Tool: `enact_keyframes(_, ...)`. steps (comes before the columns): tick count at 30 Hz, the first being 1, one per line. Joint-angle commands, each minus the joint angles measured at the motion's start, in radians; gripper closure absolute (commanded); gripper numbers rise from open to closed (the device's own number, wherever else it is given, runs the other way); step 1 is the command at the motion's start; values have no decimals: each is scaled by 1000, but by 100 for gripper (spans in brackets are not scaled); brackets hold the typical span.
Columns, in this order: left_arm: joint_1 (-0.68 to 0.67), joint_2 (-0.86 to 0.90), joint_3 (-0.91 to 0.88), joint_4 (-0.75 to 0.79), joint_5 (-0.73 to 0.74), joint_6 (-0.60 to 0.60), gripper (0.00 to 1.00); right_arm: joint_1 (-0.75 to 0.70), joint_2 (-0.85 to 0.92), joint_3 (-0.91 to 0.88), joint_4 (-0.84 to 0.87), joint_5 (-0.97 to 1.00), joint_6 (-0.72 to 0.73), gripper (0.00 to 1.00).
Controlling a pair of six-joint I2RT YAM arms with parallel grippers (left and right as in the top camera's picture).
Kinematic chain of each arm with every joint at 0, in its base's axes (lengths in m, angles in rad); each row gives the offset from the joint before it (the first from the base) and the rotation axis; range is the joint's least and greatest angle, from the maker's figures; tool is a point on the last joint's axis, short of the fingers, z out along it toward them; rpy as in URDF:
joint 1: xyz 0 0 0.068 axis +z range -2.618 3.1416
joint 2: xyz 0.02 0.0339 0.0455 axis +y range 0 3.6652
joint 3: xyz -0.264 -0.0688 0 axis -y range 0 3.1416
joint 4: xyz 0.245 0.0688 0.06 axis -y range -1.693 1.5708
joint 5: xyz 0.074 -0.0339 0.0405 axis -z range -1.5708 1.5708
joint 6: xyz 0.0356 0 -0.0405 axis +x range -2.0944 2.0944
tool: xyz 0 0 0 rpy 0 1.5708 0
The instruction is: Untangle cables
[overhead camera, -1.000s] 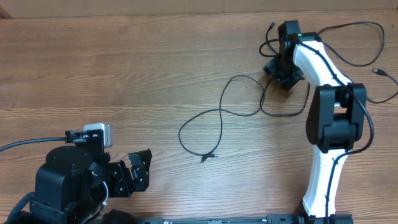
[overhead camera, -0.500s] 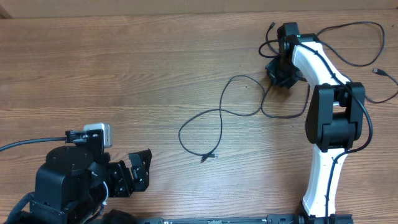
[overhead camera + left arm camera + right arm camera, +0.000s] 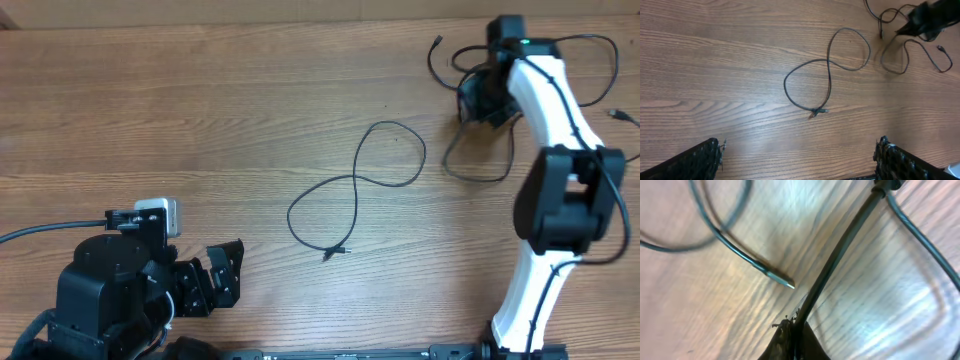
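Observation:
A thin black cable (image 3: 356, 188) lies in a figure-eight at the table's middle, its plug (image 3: 336, 252) toward the front; the left wrist view shows it too (image 3: 829, 75). A second cable (image 3: 470, 172) loops at the back right, apart from the first. My right gripper (image 3: 484, 100) is shut on that cable, which runs taut between the fingertips in the right wrist view (image 3: 840, 250). Beside it lies a loose cable end (image 3: 780, 278). A third cable (image 3: 585, 42) curls behind the right arm. My left gripper (image 3: 226, 274) stands open at the front left, holding nothing (image 3: 800, 147).
The right arm (image 3: 560, 190) reaches from the front edge to the back right, crossing over the cables there. A small plug (image 3: 620, 117) lies near the table's right edge. The left arm's base (image 3: 110, 290) fills the front left corner.
My right gripper has shut on the cable and moved right and toward the back, dragging its loop off the figure-eight cable. The left arm has not moved.

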Motion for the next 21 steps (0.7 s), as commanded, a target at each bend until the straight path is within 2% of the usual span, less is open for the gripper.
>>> enact_keyframes(1, -6, 2, 2, 1, -14, 8, 0, -22, -84, 38, -7, 31, 13, 96)
enact_keyframes(6, -6, 2, 2, 1, -14, 8, 0, -31, -82, 27, -99, 159, 222, 96)
enact_keyframes(17, -6, 2, 2, 1, -14, 8, 0, -19, -76, -6, -141, 156, 226, 95)
enact_keyframes(18, -7, 2, 2, 1, -14, 8, 0, -19, -76, -20, -140, 157, 242, 90)
enact_keyframes(21, -6, 2, 2, 1, -14, 8, 0, -19, -76, -80, -112, 146, 290, 91)
